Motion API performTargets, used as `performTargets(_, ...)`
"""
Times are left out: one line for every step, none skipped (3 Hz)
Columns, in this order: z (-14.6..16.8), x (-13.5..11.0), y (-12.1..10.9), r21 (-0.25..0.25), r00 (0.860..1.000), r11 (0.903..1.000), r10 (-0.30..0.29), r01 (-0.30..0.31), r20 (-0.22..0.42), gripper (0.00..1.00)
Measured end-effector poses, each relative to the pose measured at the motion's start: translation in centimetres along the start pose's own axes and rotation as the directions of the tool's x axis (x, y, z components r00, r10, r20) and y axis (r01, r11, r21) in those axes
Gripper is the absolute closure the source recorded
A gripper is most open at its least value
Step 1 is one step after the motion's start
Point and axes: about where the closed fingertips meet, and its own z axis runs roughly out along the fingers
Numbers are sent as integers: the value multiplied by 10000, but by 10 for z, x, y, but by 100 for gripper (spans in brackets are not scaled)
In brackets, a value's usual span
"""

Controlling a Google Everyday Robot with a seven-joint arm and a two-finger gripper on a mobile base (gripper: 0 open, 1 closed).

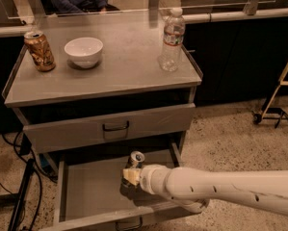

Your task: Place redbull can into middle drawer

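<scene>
The redbull can shows its silver top and a little of its body inside the open middle drawer, toward the drawer's right half. My gripper reaches in from the right on a white arm and is shut on the can's lower body, hiding most of it. The can stands roughly upright, low over the drawer floor. Whether its base touches the floor is hidden by the gripper.
The drawer above is shut. On the cabinet top stand a brown-gold can at the left, a white bowl and a clear water bottle at the right. A cart leg stands on the floor at the right.
</scene>
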Motion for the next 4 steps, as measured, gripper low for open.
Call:
performTargets(12,6,-3,195,9998,9997,-164,166,-89,100)
performTargets(12,6,-3,196,9998,9997,-165,167,-90,100)
performTargets(20,13,-6,712,9997,9972,-218,226,-119,100)
performTargets(36,19,-14,1495,9995,9882,-308,318,-93,100)
